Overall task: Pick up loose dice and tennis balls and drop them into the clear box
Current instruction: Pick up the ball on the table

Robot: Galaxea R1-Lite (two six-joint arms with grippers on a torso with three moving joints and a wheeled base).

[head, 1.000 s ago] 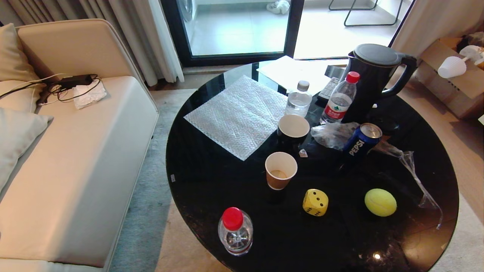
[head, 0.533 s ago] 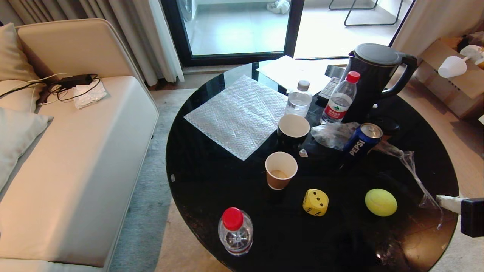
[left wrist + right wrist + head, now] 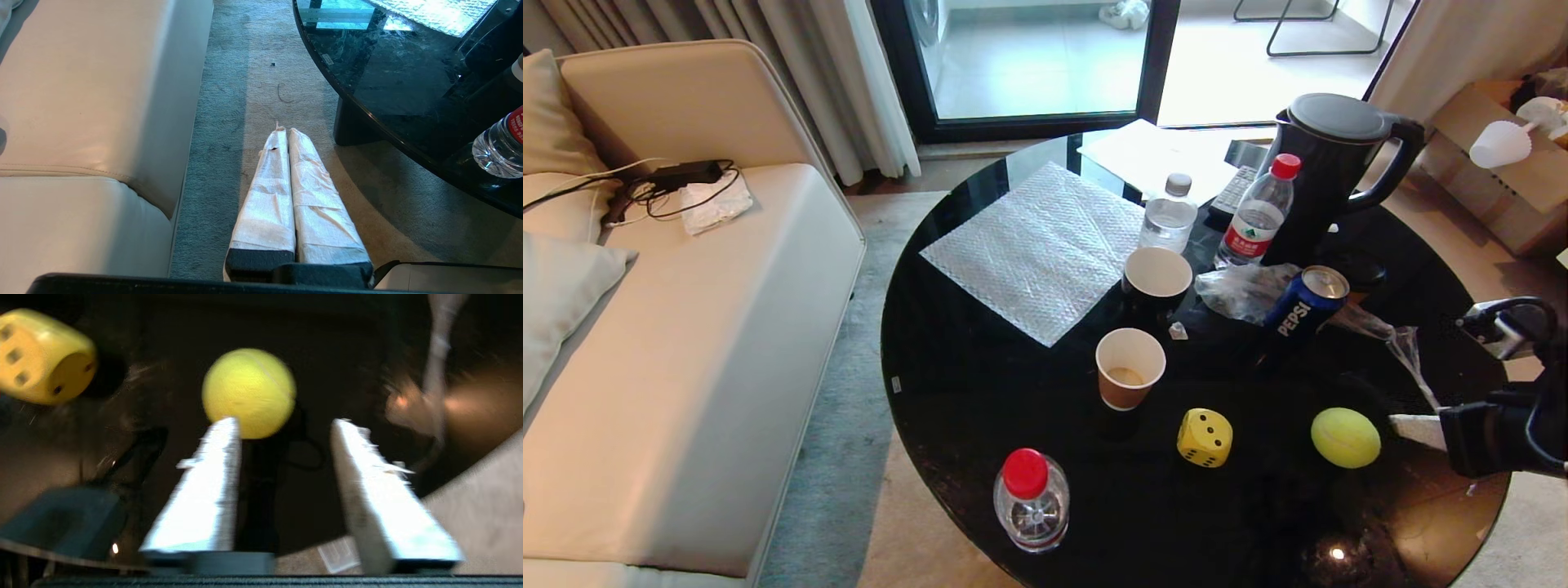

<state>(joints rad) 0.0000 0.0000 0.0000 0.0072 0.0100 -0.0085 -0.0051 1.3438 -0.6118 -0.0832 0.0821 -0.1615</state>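
A round black glass table (image 3: 980, 384) stands before me, beside a cream sofa (image 3: 686, 343), crowded with cups, bottles, a Pepsi can (image 3: 1303, 306) and a black kettle (image 3: 1331, 163). The tennis ball (image 3: 1345, 438) lies near the table's right edge, with the yellow die (image 3: 1204, 438) apart to its left, near a brown paper cup (image 3: 1129, 367). My right gripper (image 3: 286, 422) reaches in from the right, still well above the ball, fingers spread with a clear gap, holding nothing. My left gripper (image 3: 284, 131) hangs over the carpet between sofa and table, fingers pressed together. I see no clear box.
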